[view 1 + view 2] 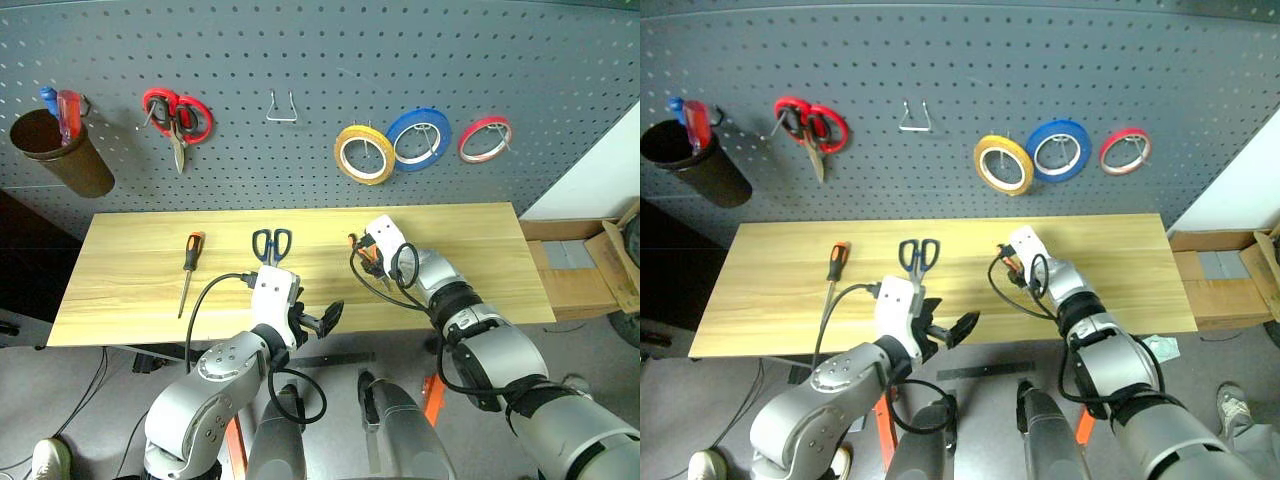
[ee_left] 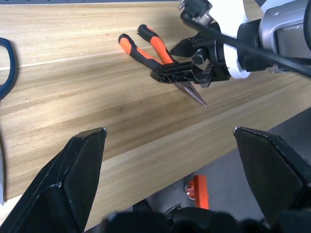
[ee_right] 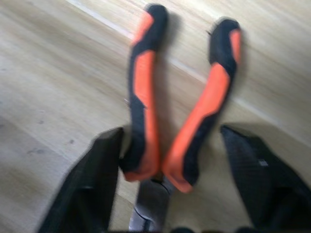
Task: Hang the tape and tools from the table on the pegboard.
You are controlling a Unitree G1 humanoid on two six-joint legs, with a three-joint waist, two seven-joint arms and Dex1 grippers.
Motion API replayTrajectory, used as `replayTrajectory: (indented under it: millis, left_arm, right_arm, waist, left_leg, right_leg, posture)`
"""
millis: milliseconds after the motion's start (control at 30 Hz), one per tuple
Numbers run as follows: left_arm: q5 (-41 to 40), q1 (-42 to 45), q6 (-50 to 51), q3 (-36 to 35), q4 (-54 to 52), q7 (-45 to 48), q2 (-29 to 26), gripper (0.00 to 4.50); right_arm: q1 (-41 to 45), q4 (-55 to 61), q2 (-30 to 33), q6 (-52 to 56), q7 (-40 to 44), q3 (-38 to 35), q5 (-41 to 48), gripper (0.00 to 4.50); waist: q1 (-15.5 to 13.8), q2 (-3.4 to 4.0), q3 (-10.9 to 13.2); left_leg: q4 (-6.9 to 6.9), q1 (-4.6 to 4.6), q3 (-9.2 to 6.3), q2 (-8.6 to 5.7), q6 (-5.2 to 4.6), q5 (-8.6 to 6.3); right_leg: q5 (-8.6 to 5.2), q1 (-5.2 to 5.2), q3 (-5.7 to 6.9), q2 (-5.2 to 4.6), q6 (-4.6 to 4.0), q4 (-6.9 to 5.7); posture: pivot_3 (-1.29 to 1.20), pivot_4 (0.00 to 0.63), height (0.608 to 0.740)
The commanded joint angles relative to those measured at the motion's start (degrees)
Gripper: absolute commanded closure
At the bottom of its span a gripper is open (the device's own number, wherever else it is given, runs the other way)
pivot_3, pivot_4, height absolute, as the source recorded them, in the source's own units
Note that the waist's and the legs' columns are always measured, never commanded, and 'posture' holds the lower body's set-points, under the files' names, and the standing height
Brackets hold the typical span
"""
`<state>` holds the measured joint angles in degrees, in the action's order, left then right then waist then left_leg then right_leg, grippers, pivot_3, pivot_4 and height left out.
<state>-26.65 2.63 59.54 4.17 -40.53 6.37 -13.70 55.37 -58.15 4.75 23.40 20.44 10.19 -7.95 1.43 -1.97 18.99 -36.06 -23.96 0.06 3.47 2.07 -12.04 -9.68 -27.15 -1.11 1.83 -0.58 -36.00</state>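
Observation:
The orange-and-black pliers [image 3: 146, 97] lie on the table [image 1: 130, 280] right of centre. My right gripper [image 3: 172, 136] is down over them, open, with one finger on each side of the handles near the joint; one finger touches a handle and the other stands apart. The dark-blue scissors [image 1: 272, 245] and the screwdriver [image 1: 190, 262] lie further left on the table. On the pegboard [image 1: 320, 50] hangs the yellow tape [image 1: 364, 154]. My left gripper [image 1: 315, 322] hovers wide open at the table's front edge, holding nothing.
Also hanging on the pegboard are red-handled scissors [image 1: 177, 115], a bare wire hook [image 1: 281, 108], a blue roll [image 1: 418, 138], a thin red roll [image 1: 485, 138] and a brown cup [image 1: 60, 150] with pens. A cardboard box [image 1: 590, 270] adjoins the table's right end.

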Motion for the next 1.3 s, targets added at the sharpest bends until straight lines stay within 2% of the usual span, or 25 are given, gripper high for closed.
replayTrajectory:
  millis: [33, 67, 267, 333, 467, 567, 633, 700, 767, 833, 900, 1000, 1133, 1300]
  left_arm:
    - [-0.86, 0.57, -0.19, -0.6, -2.68, 0.23, 0.47, 0.0]
    - [-0.91, 0.69, -0.17, -0.51, -2.66, 0.29, 0.55, 0.0]
    - [-0.52, 1.45, -0.69, -0.43, -1.92, 0.76, 0.28, 0.0]
    - [-0.11, 1.68, -1.14, -1.07, -2.27, 0.75, -0.09, 0.0]
    - [4.7, 0.74, -4.95, -0.77, -5.36, -3.41, 0.23, 0.0]
    - [7.01, -0.54, -6.66, -0.63, -10.65, -6.6, 1.53, 0.0]
    - [9.63, -0.5, -7.9, -0.24, -13.0, -8.67, 1.64, 0.0]
    - [12.77, -0.09, -9.26, -0.31, -14.26, -11.56, 2.41, 0.0]
    - [14.98, 0.05, -10.35, -0.5, -14.4, -13.29, 3.1, 0.0]
    - [16.87, 1.01, -11.42, -1.61, -13.49, -14.17, 3.22, 0.0]
    - [17.4, 3.42, -11.87, -3.13, -12.58, -13.82, 3.03, 0.0]
    - [16.99, 6.27, -11.35, -3.67, -11.39, -12.28, 2.99, 0.0]
    - [16.54, 12.17, -11.75, -6.83, -7.21, -9.76, 1.27, 0.0]
    - [16.98, 14.79, -13.08, -8.2, -3.39, -7.94, 0.32, 0.0]
  right_arm:
    - [-2.13, -0.25, 0.62, 0.79, -0.23, 0.39, -0.9, 2.48]
    - [-2.37, 0.18, 0.63, 0.98, -0.2, 0.27, -0.68, 2.71]
    - [-4.29, 4.63, 0.9, 3.27, 2.37, -1.0, 1.52, 2.71]
    - [-7.66, 12.82, 2.11, 6.63, 6.59, -1.02, 3.39, 2.71]
    - [-19.73, 39.85, 8.31, 13.69, 14.77, 1.62, 6.14, 2.71]
    - [-27.82, 60.92, 10.97, 20.83, 18.51, 0.26, 12.15, 2.71]
    - [-31.01, 69.84, 10.38, 23.28, 18.24, -1.15, 15.46, 2.71]
    - [-33.07, 75.85, 6.58, 23.52, 16.51, -3.18, 19.69, 2.71]
    - [-34.36, 78.8, 3.18, 17.7, 15.08, -2.71, 20.73, 2.71]
    - [-32.75, 77.93, -1.57, 10.9, 10.26, -1.89, 18.75, 2.71]
    - [-27.63, 73.62, -5.11, 3.61, 6.95, -1.13, 16.28, 2.71]
    - [-19.4, 63.69, -6.84, -7.54, 2.9, -0.14, 11.54, 2.71]
    - [-2.17, 41.29, -9.74, -24.68, -2.93, -3.24, 9.48, 2.71]
    - [10.74, 21.21, -10.65, -39.22, -8.29, -7.08, 9.08, 2.71]
  waist:
    - [-0.01, 0.0, 0.0]
    - [-0.01, 0.0, 0.0]
    - [-0.08, 0.0, 0.0]
    - [-0.3, -0.01, -0.01]
    - [-1.11, 0.0, -0.01]
    - [-1.37, -0.01, -0.01]
    - [-0.97, -0.01, -0.01]
    - [-0.76, -0.01, -0.01]
    - [-0.69, -0.02, -0.01]
    - [-0.68, -0.02, -0.01]
    - [-0.65, -0.02, -0.01]
    - [-0.71, -0.04, -0.02]
    - [-1.1, -0.07, -0.02]
    - [-1.92, -0.09, -0.01]
  left_leg:
    - [0.0, 0.0, 0.0, 0.0, 0.0, 0.0]
    - [0.0, 0.0, 0.0, 0.0, 0.0, 0.0]
    - [0.0, -0.01, 0.0, 0.0, 0.0, 0.0]
    - [0.01, -0.04, -0.04, 0.0, 0.0, 0.0]
    - [0.05, -0.19, -0.09, 0.0, 0.01, -0.01]
    - [0.02, -0.51, -0.1, 0.03, 0.08, -0.04]
    - [-0.02, -0.63, -0.03, 0.03, 0.13, -0.06]
    - [-0.05, -0.6, -0.02, 0.05, 0.14, -0.06]
    - [-0.04, -0.49, -0.11, 0.13, 0.14, -0.06]
    - [-0.03, -0.41, -0.25, 0.16, 0.14, -0.06]
    - [-0.03, -0.41, -0.26, 0.15, 0.14, -0.05]
    - [-0.13, -0.49, -0.16, 0.09, 0.19, -0.01]
    - [-0.13, -0.56, -0.02, 0.0, 0.19, -0.01]
    - [-0.01, -0.79, -0.12, 0.08, 0.18, -0.02]
  right_leg:
    - [0.0, 0.0, 0.0, 0.0, 0.0, 0.0]
    - [0.0, 0.0, 0.0, 0.0, 0.0, 0.0]
    - [0.0, 0.0, 0.02, 0.0, -0.01, 0.01]
    - [-0.01, 0.0, 0.05, 0.0, -0.01, 0.02]
    - [-0.05, -0.09, 0.07, 0.0, 0.05, 0.05]
    - [-0.06, -0.35, 0.04, -0.01, 0.07, 0.06]
    - [-0.05, -0.54, 0.0, 0.0, 0.1, 0.03]
    - [-0.01, -0.54, -0.02, 0.02, 0.15, -0.01]
    - [0.0, -0.51, 0.0, 0.12, 0.17, -0.04]
    - [-0.03, -0.44, 0.04, 0.15, 0.12, -0.05]
    - [-0.19, -0.45, 0.1, 0.18, -0.14, -0.05]
    - [-0.2, -0.45, 0.05, 0.18, -0.17, -0.01]
    - [0.03, -0.42, -0.08, 0.14, 0.18, 0.01]
    - [0.03, -0.55, 0.04, 0.14, 0.14, 0.04]
  posture:
    - [0.11, 0.378, 0.74]
    - [0.11, 0.377, 0.74]
    - [0.11, 0.358, 0.74]
    - [0.1, 0.344, 0.74]
    - [0.09, 0.326, 0.74]
    - [0.08, 0.314, 0.74]
    - [0.08, 0.318, 0.74]
    - [0.08, 0.322, 0.74]
    - [0.09, 0.32, 0.74]
    - [0.1, 0.32, 0.74]
    - [0.11, 0.319, 0.74]
    - [0.12, 0.32, 0.74]
    - [0.13, 0.321, 0.74]
    - [0.14, 0.326, 0.74]
